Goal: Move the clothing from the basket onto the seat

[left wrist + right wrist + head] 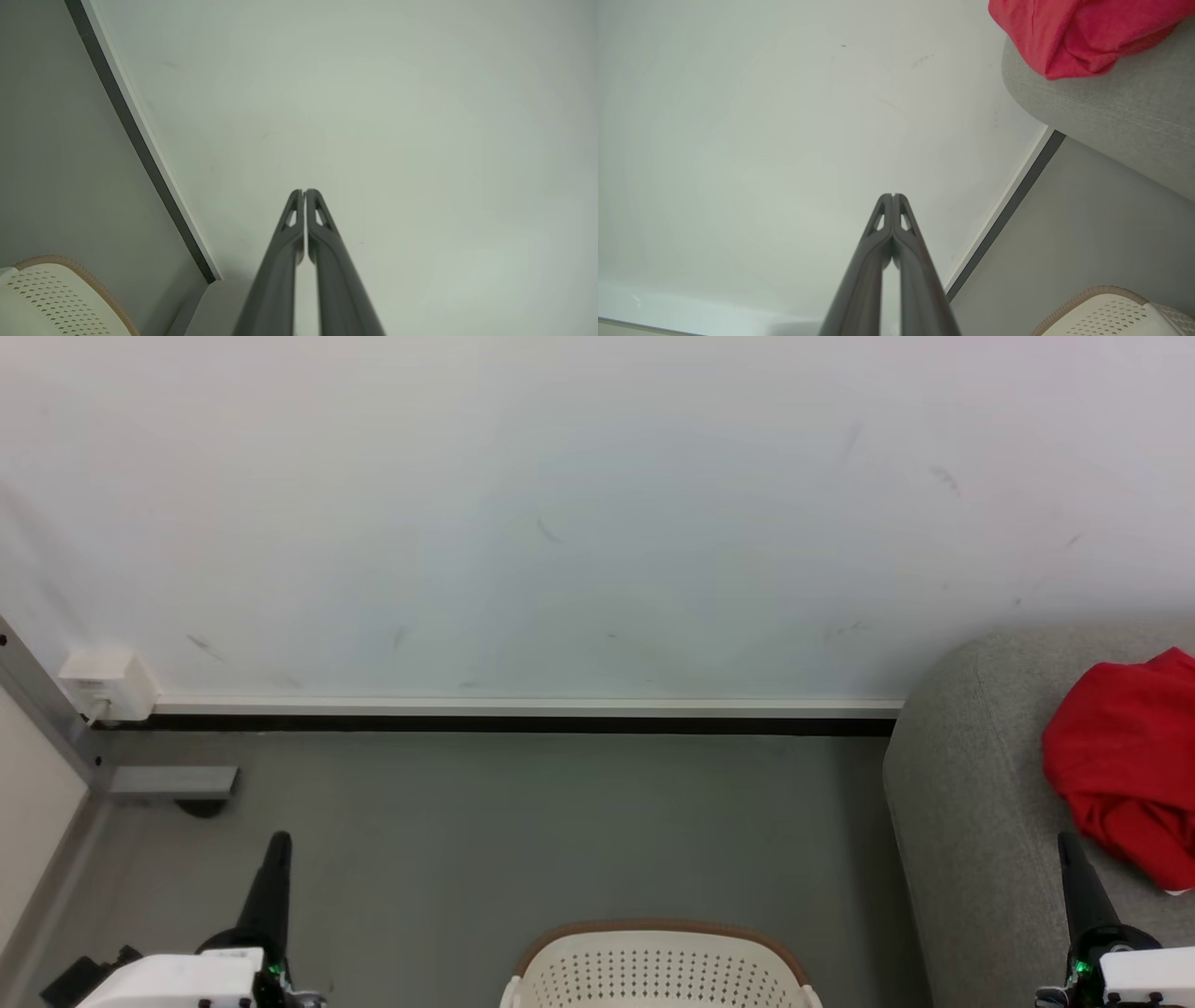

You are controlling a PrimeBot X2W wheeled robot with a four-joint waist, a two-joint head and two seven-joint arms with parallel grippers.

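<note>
The bright red clothing (pixel 1125 761) lies crumpled on the light grey seat (pixel 971 803) at the right edge of the head view; a small white tag shows at its lower edge. In the right wrist view the clothing (pixel 1073 32) rests on the seat (pixel 1111 112) at the upper right. The cream-white basket (pixel 658 975) with its brown rim stands on the floor at the bottom centre, its inside hidden. My left gripper (pixel 278 845) is at the lower left, shut and holding nothing (pixel 304 191). My right gripper (pixel 1067 845) is shut beside the clothing, apart from it (pixel 893 196).
A pale wall with a white and black skirting (pixel 523 714) runs across the back. A white socket box (pixel 107 686) and a grey metal foot (pixel 173 784) sit at the far left. Grey floor (pixel 560 831) lies between the basket and the wall.
</note>
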